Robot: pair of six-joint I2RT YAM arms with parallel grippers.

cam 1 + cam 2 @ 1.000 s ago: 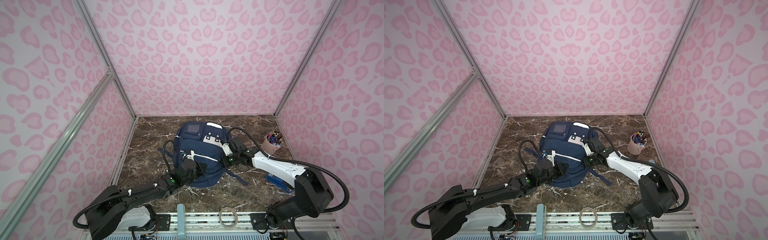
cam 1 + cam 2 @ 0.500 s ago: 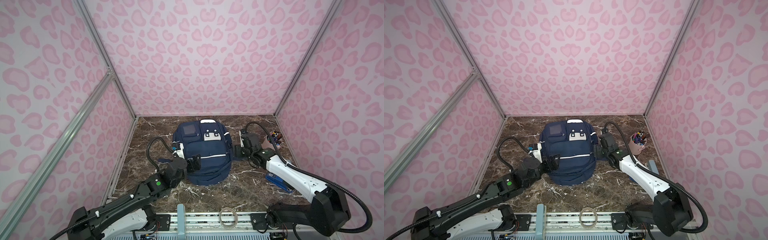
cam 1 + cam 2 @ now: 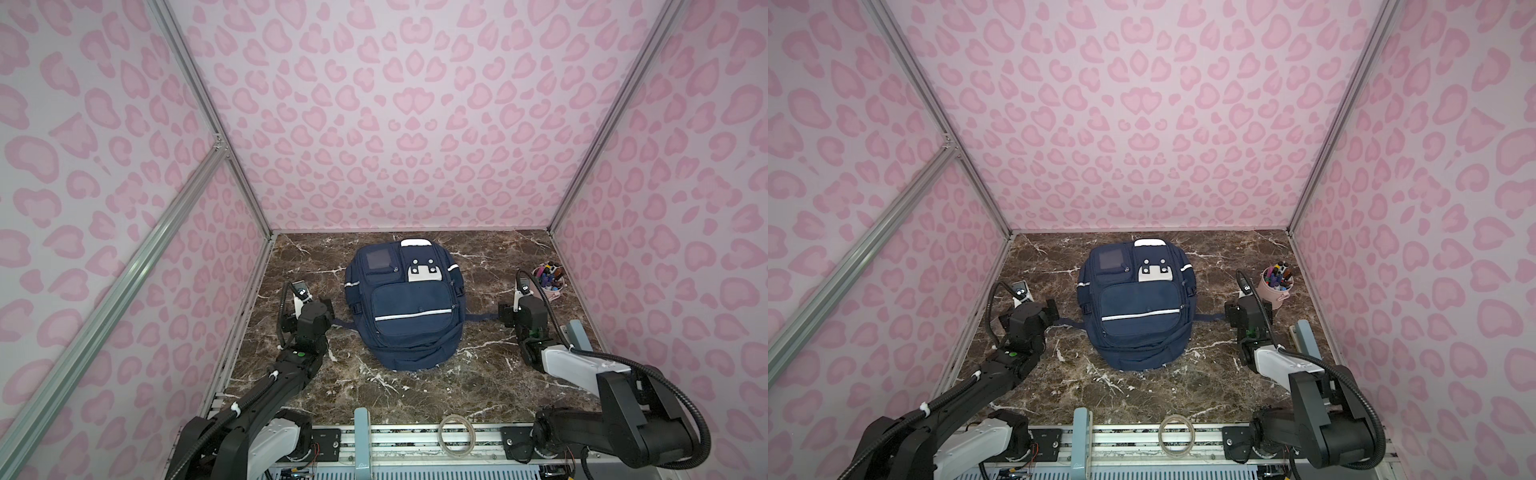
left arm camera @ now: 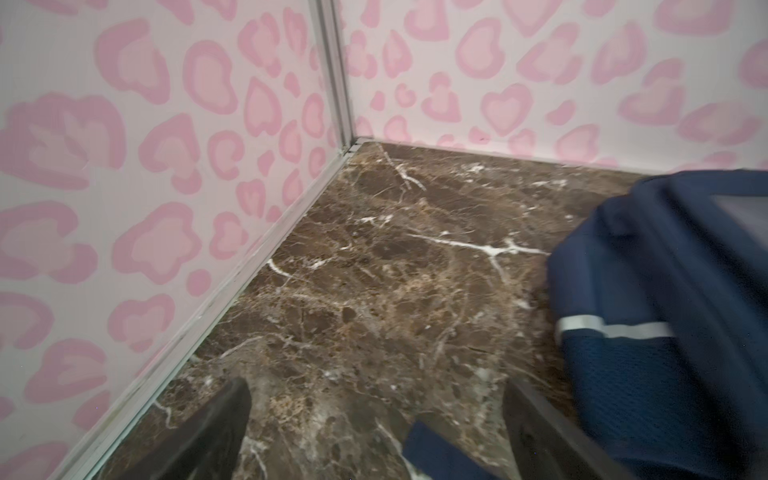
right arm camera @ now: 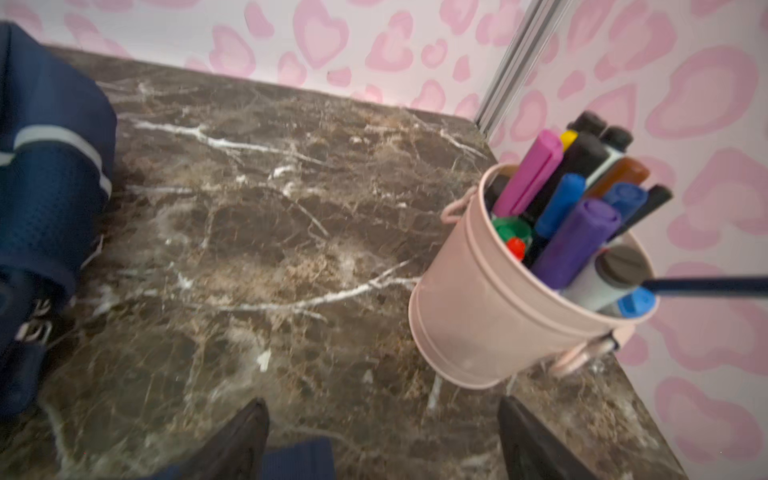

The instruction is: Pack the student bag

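Now | student bag [image 3: 405,307] flat, front up | navy, white stripes

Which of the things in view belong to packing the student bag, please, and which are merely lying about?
Job in hand:
student bag
markers in pink bucket, probably for packing

Lying about:
clear tape ring on the front rail

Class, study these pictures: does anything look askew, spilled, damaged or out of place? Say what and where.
Nothing is spilled or damaged. The student bag lies flat, front up, mid-table. The only untidy thing: its two thin straps trail sideways across the table. The pink marker bucket stands upright.
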